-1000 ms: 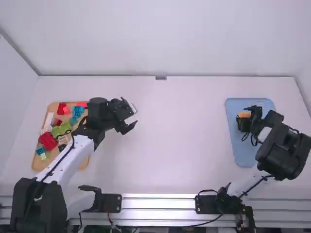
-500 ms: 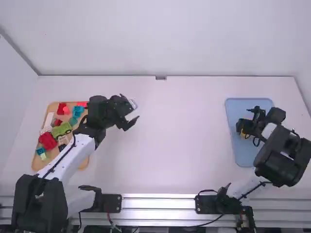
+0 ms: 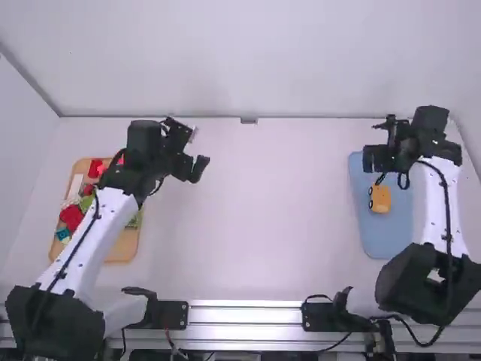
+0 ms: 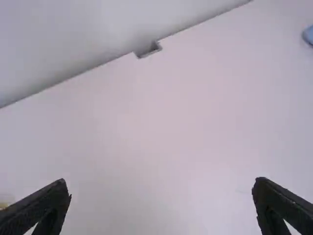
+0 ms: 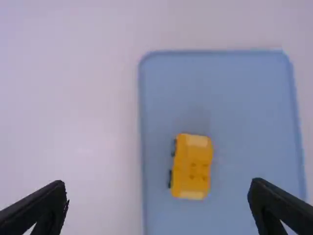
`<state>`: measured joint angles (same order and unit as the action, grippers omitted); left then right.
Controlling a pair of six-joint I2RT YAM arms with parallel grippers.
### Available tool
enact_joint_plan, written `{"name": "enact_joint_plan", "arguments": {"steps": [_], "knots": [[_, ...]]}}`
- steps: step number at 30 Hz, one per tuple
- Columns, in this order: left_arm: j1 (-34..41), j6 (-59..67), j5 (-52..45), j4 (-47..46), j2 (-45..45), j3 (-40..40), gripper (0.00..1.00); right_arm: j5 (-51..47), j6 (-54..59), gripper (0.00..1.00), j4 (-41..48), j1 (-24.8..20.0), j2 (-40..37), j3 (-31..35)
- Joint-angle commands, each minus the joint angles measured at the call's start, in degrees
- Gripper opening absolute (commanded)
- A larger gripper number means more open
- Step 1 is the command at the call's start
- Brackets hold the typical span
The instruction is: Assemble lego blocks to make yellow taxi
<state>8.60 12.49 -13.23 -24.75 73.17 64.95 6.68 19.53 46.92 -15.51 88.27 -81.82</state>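
we see the right gripper [image 5: 159, 183] has drawn back from the yellow taxi [image 5: 191, 167], which it was covering a moment ago. its fingers are wide and empty, and the taxi sits free on the blue tray [image 5: 244, 88]. the left gripper [image 4: 161, 183] is wide and empty too. the taxi looks complete to us, so we'd judge the task about done.

no readable text anywhere
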Motion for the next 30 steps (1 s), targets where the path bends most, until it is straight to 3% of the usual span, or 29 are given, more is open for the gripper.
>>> {"name": "enact_joint_plan", "arguments": {"steps": [1,7,13,30], "knots": [[3.3,-2.2,6.8,-2.3,-0.2,3.5,0.99,1.0,-0.2,0.98,0.3,5.4,-1.0,-1.8],[7.5,-2.2,16.2,-3.3,-2.6,2.9,0.99,0.9,0.0,0.99,-1.8,18.1,-1.7,-1.8],[7.5,-1.0,17.2,-4.5,-3.9,2.2,0.99,0.8,8.0,0.99,-4.5,28.9,-1.7,-1.8],[-5.1,-12.5,13.2,8.1,-16.4,-10.4,0.77,-6.7,-3.9,0.78,-16.4,17.0,-13.6,10.1]]}}
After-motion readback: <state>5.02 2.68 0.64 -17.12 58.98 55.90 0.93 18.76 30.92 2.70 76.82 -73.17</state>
